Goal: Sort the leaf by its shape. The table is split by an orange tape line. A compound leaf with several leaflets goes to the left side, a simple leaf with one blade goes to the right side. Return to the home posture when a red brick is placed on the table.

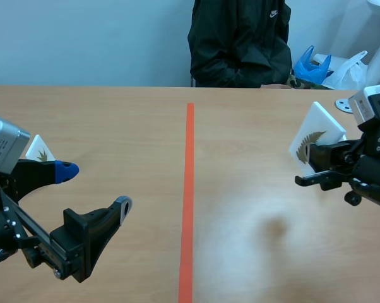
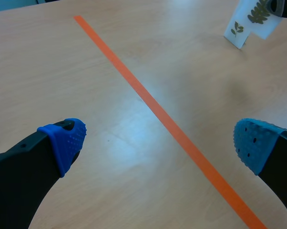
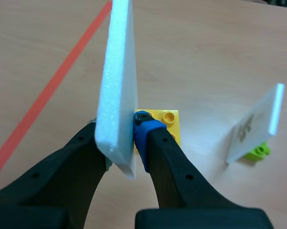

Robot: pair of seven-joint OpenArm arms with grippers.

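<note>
My right gripper (image 1: 307,165) is shut on a white foam card (image 1: 316,134) printed with a feathery compound leaf. It holds the card tilted above the table, right of the orange tape line (image 1: 189,202). In the right wrist view the card (image 3: 118,81) is edge-on between the fingers (image 3: 118,125), and a yellow brick (image 3: 168,123) sits at its lower end. My left gripper (image 1: 95,187) hangs open and holds nothing on the left side, with its pads wide apart (image 2: 160,143).
A second leaf card (image 3: 255,124) stands on a green brick (image 3: 258,151) beside my right gripper. It also shows in the left wrist view as the far card (image 2: 239,31). Another card (image 1: 40,150) stands behind my left arm. A person (image 1: 240,44) sits across the table.
</note>
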